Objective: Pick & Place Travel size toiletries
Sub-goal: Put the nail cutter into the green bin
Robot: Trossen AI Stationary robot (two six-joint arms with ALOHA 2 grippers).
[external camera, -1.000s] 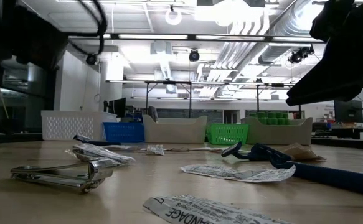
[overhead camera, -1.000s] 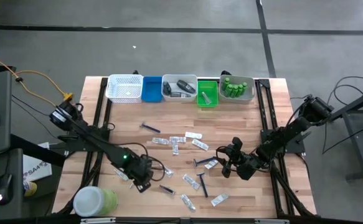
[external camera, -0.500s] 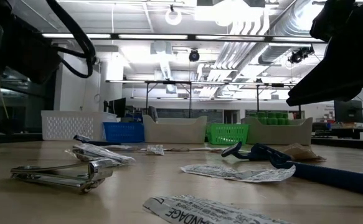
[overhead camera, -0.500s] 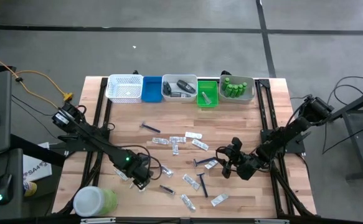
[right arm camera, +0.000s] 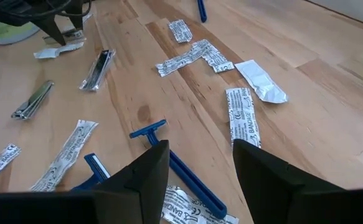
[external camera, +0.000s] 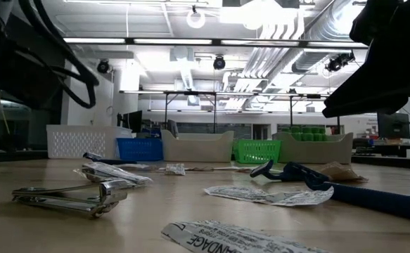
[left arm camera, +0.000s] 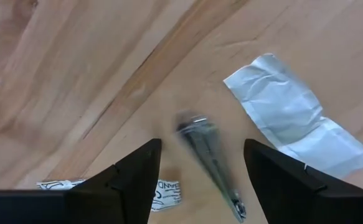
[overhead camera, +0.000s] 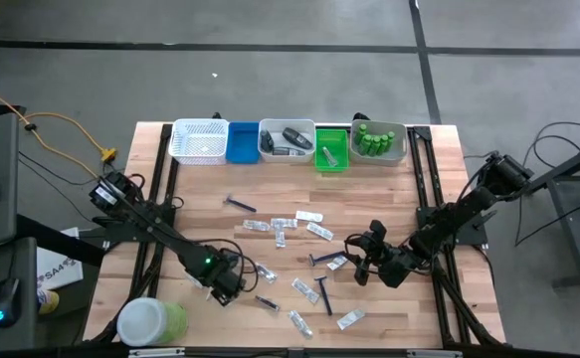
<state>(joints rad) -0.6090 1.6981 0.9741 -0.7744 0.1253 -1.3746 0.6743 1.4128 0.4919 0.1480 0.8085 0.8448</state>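
The travel size toiletries point(overhead camera: 299, 234) are seen scattered over the middle and near part of the wooden table point(overhead camera: 195, 199): flat sachets, thin blue razors and a silvery metal clipper point(left arm camera: 207, 152). Further pieces are already sorted into the row of trays point(overhead camera: 288, 141) along the far edge, with green bottles point(overhead camera: 374, 139) in the rightmost one. The clipper is shown lying on the wood directly below the left gripper point(overhead camera: 226, 286), between its spread fingers; nothing is grasped, and a crumpled sachet point(left arm camera: 296, 121) lies just beside it. The right gripper point(overhead camera: 365, 261) is held above the table's right part, fingers parted and empty, with a blue razor point(right arm camera: 178, 168) lying under it. A big green jar point(overhead camera: 153, 321) with a white lid is placed at the near left corner.
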